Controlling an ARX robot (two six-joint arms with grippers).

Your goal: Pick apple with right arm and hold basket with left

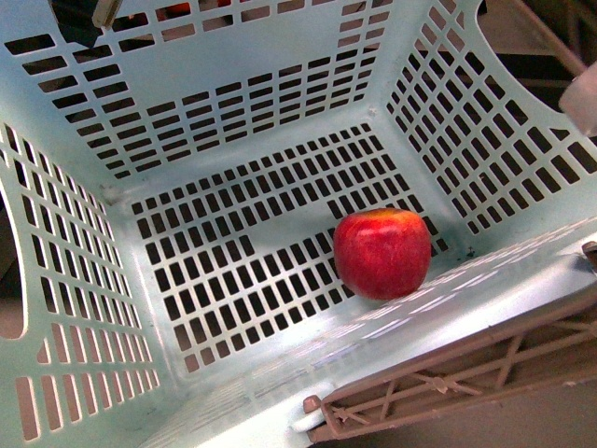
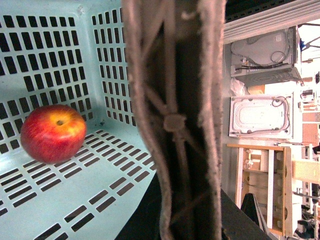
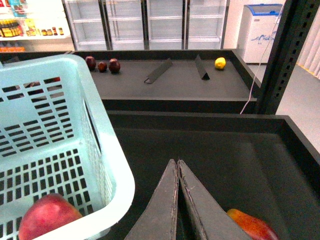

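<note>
By the right wall of the pale mint-green plastic basket (image 1: 504,289) sits the glossy red apple (image 1: 382,253). Outside, the right gripper (image 3: 177,165) is pressed together, empty. Whether the left gripper holds the basket's handle I cannot tell; a weak hold may tip it.

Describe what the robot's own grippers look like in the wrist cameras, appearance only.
The right gripper has two matte dark grey fingers, flat and tapering to narrow tips, with no markings or cables visible. The left gripper shows only as plain black wedges either side of the brownish-grey ribbed basket handle.
</note>
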